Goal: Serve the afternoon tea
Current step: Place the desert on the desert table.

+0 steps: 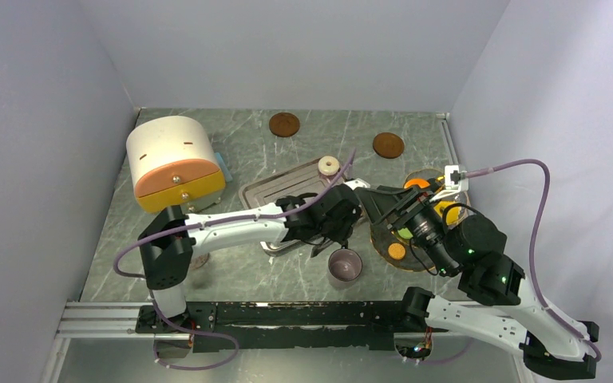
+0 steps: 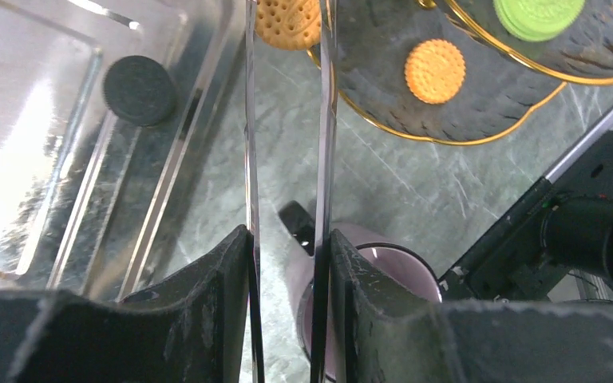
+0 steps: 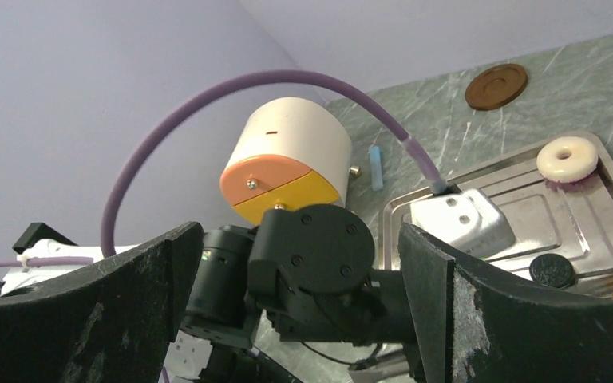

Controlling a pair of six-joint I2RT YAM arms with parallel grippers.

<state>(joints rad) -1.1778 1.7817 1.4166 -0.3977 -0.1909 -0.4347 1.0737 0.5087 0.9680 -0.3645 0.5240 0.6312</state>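
Observation:
My left gripper point(image 1: 329, 238) point(image 2: 287, 239) is shut on thin metal tongs point(image 2: 249, 144), whose tips hold an orange biscuit point(image 2: 287, 22) between the steel tray and the glass plate. The pinkish mug point(image 1: 344, 267) point(image 2: 383, 267) stands upright just under this gripper. A black treat point(image 2: 139, 89) point(image 3: 553, 270) and a cream ring point(image 1: 329, 165) point(image 3: 567, 157) lie in the tray point(image 1: 275, 191). An orange biscuit point(image 2: 435, 70) point(image 1: 397, 250) lies on the gold-rimmed glass plate point(image 2: 447, 124), and a green treat on another one overlapping it from above. My right gripper point(image 1: 385, 209) point(image 3: 299, 239) is open and empty above that plate.
A cream container with an orange-yellow front point(image 1: 172, 163) stands at the back left, a light-blue object point(image 3: 376, 166) beside it. Two brown coasters point(image 1: 284, 124) point(image 1: 388, 144) lie at the back. A second glass dish with orange and yellow pieces point(image 1: 445, 203) sits right.

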